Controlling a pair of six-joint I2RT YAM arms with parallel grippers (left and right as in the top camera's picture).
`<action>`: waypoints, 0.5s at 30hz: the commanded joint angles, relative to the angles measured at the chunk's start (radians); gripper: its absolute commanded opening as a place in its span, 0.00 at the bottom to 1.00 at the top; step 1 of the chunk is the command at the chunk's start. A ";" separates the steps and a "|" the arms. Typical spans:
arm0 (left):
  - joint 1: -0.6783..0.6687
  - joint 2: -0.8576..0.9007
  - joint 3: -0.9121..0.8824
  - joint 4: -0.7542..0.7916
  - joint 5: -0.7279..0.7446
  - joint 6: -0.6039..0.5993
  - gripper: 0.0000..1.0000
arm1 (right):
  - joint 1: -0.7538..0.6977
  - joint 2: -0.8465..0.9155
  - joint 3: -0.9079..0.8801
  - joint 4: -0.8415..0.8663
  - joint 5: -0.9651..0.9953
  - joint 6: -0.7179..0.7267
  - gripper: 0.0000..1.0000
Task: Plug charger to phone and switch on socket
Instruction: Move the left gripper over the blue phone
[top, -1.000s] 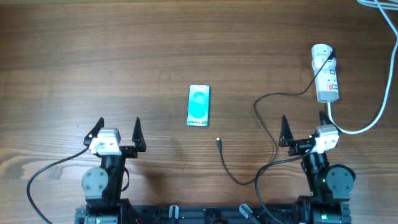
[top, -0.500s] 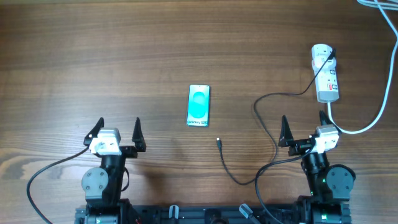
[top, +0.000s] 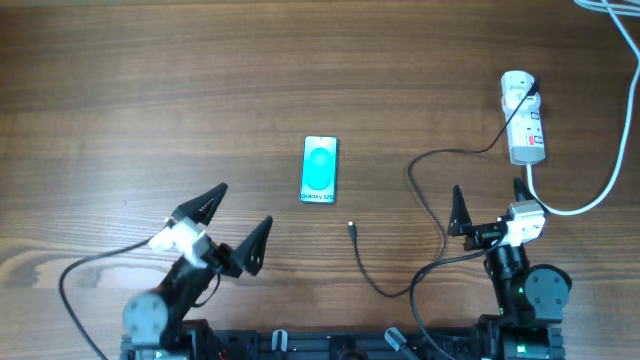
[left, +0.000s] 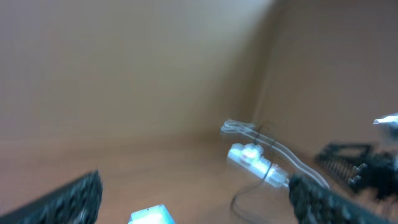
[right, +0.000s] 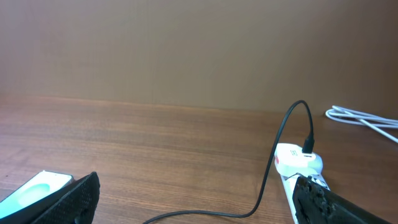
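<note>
My left pincer (top: 245, 204) is released, jaws spread wide, holding and touching nothing. It hangs over bare counter (top: 150, 90), angled toward the middle, near the phone (top: 320, 170) but apart from it. My right pincer (top: 488, 195) is just as wide and just as empty, low on the right side.

Between the two pincers lies the loose connector tip (top: 351, 228), just below the phone's near end, not plugged in. From it the charger cable (top: 408, 175) loops down, past the right pincer, and up to the socket (top: 524, 125) at the far right, where its black plug already sits. A thick white cord (top: 600, 200) leaves the socket toward the right edge.

The phone lies flat, blue screen up. The left wrist view is blurred; the right wrist view shows the socket (right: 298, 160) ahead.

I judge the task barely begun: the step is reaching for the connector. Next calls for a fine pinch on that small tip, the phone steadied.
</note>
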 joint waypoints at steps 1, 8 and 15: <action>-0.005 -0.004 0.002 0.274 -0.049 -0.185 1.00 | 0.005 0.001 -0.001 0.005 0.016 0.005 1.00; -0.004 0.101 0.320 0.053 -0.219 -0.103 1.00 | 0.005 0.001 -0.001 0.005 0.016 0.005 1.00; -0.005 0.612 1.012 -0.897 -0.266 0.050 1.00 | 0.005 0.001 -0.001 0.005 0.016 0.005 1.00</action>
